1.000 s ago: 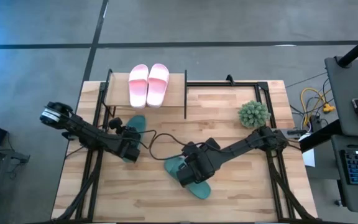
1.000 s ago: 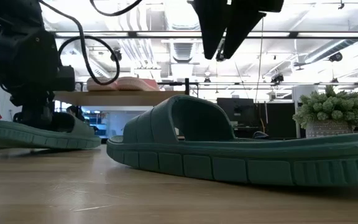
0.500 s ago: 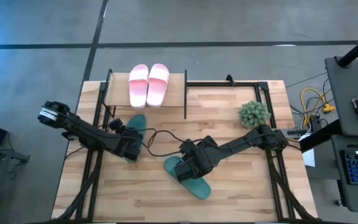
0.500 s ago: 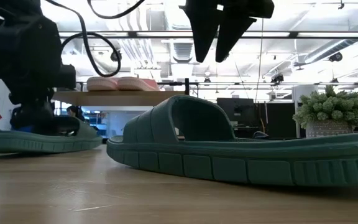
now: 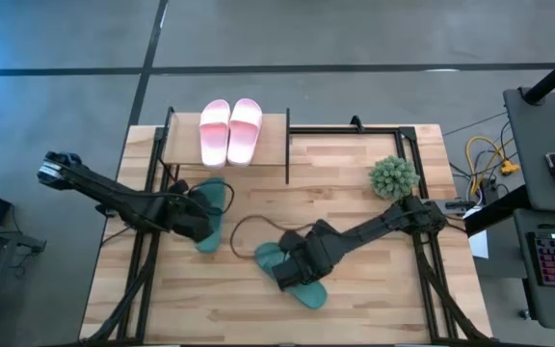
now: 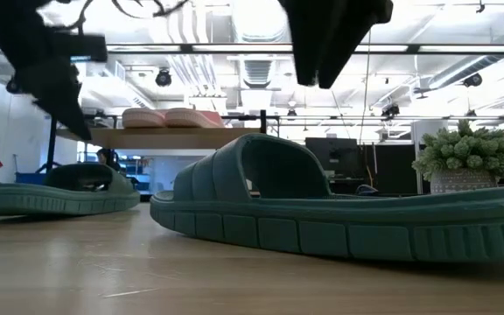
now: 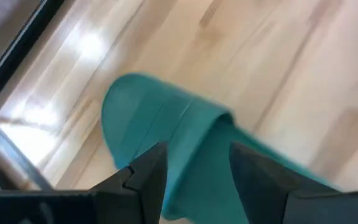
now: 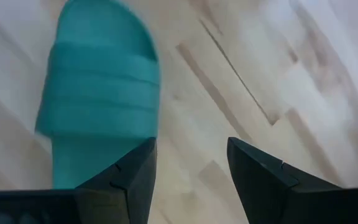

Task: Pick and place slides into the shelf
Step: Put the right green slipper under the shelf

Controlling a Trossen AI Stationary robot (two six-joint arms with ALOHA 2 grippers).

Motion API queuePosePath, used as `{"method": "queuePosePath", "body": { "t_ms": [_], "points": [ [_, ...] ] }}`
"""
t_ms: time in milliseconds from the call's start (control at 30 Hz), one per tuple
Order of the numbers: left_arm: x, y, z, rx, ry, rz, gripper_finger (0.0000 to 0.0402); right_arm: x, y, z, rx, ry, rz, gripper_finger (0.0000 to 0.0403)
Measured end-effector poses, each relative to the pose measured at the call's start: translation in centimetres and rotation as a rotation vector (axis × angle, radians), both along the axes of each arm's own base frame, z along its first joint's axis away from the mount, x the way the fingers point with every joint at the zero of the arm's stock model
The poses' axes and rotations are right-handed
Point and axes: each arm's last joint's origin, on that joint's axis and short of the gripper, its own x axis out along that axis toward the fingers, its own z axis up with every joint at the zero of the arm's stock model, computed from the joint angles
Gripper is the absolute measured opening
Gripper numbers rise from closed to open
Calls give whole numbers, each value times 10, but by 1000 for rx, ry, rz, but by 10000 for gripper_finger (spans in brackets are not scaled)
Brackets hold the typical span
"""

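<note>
- 2 pink slides sit side by side on the shelf top board. In low view they show on that board, soles down.
- 2 green slides are on the surface in front of the shelf. One green slide lies just off the shelf's front edge; second green slide is farther out from the shelf, toward the middle of the surface.
- Left gripper is over the slide nearest the shelf. My left wrist cam shows the fingers apart, strap between them in the line of sight, nothing clamped. Low view shows that slide lying flat, so I judge no grasp yet.
- Right gripper hangs over the far slide; fingers apart too, and the slide sits off to one side of the gap, not centred.
- Step in hand, as I read it: grab a green slide for the shelf's lower level.
- To do it well: line the gap across the strap, come down straight, close on the strap's mid part so the slide hangs level. Right arm needs a shift to centre first.
- Risk: strap is soft, an edge pinch may slip or tilt the slide. Also watch the arm cable looping in the air between the arms, and the plant off to the shelf's side.
</note>
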Motion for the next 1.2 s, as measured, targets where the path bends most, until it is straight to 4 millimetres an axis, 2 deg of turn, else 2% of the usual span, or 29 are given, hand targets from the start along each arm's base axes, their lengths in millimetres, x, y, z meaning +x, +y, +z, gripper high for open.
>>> {"method": "queuePosePath", "body": {
  "t_ms": [100, 200, 333, 433, 667, 800, 1033, 1200],
  "points": [
    [-4, 0, 14, -48, -47, -39, 158, -12, 21, -8, -156, 28, 197, 187],
    [-8, -1, 24, -88, -77, -98, 158, -29, 42, -27, -295, 135, 431, 187],
    [-14, -1, 30, -120, -112, -118, 158, -39, 68, -49, -223, 150, 651, 187],
    [-17, -1, 31, -149, -126, -112, 158, -39, 81, -59, -189, 87, 713, 187],
    [-17, -2, 30, -174, -117, -120, 158, -36, 71, -69, -302, 69, 673, 187],
    [-16, -3, 29, -174, -111, -118, 158, -29, 63, -75, -301, 52, 652, 187],
    [-15, -3, 28, -186, -112, -97, 158, -13, 53, -80, -317, 18, 741, 187],
    [-15, -3, 28, -198, -121, -78, 158, -9, 43, -84, -324, 37, 740, 187]
  ]
}}
